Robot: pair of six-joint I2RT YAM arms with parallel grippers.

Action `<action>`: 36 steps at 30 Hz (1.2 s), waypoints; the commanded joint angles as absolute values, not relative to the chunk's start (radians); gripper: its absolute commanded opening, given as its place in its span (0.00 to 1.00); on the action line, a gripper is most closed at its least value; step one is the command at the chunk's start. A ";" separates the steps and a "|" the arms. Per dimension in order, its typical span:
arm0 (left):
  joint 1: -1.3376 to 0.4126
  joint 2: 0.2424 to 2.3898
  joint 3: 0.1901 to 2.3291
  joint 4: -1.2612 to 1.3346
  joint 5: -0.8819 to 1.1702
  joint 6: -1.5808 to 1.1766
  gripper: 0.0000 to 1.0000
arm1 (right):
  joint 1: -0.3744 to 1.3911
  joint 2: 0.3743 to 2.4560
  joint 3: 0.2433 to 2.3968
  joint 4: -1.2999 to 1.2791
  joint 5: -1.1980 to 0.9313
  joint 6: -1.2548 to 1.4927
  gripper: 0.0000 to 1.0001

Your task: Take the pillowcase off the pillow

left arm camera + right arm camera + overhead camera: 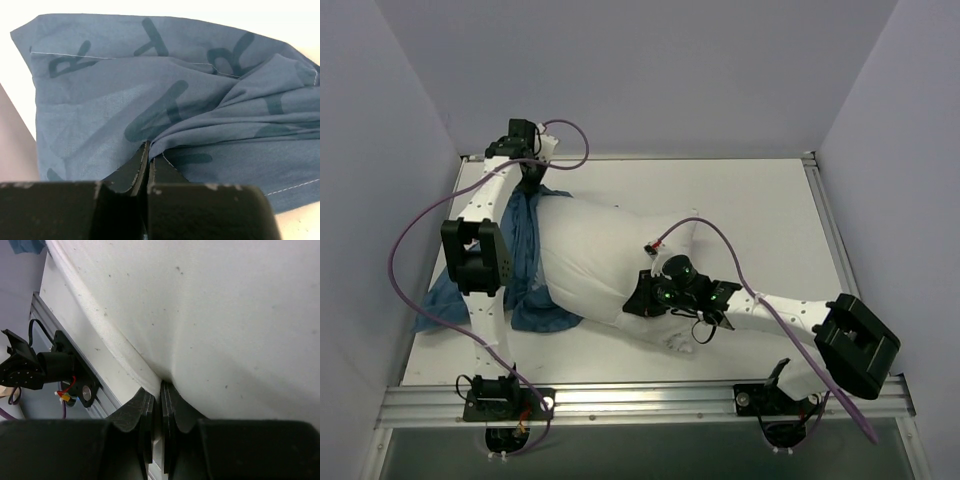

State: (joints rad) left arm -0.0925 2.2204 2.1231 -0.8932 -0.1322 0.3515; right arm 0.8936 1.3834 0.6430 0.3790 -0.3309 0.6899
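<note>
Pillowcase (525, 245) is bunched over the left end of the pillow (605, 255). The rest of the pillow lies bare, diagonally across mid-table. The blue fabric trails off toward the left table edge and the near-left.

Left arm: elbow raised over the fabric, wrist reached to the far-left corner. Left gripper (531, 180) points down and is clamped on a gathered fold of the pillowcase (100, 100), jaws together (149, 152).

Right arm: elbow out at the near-right, forearm angled left. Right gripper (642, 298) is pinched on white pillow fabric (225, 315) at the near edge, jaws together (160, 387).

The pillow's near corner sits close to the front rail (650, 400). Bare table (750, 200) shows right of the pillow and beyond it, up to the walls.
</note>
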 commanded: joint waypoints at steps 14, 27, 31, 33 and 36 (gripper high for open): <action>-0.135 2.016 2.212 -0.938 0.210 0.399 0.94 | 0.571 1.299 0.813 -0.284 -0.291 0.513 0.00; -0.017 1.608 1.943 -1.430 0.479 0.543 0.94 | 0.400 1.305 0.925 -0.341 -0.351 0.416 0.00; 0.081 1.442 1.591 -1.469 0.364 0.623 0.94 | 0.391 1.296 0.916 -0.334 -0.350 0.420 0.00; 0.097 1.355 1.425 -1.486 0.361 0.667 0.94 | 0.387 1.286 0.911 -0.328 -0.348 0.426 0.00; 0.091 1.270 1.278 -1.476 0.364 0.686 0.94 | 0.382 1.282 0.902 -0.324 -0.351 0.428 0.00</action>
State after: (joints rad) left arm 0.0959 1.3388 1.3674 -1.3117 0.3637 0.6098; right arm 0.4015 1.3037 0.9016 -0.2668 -0.3744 0.4252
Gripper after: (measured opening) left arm 0.938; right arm 0.080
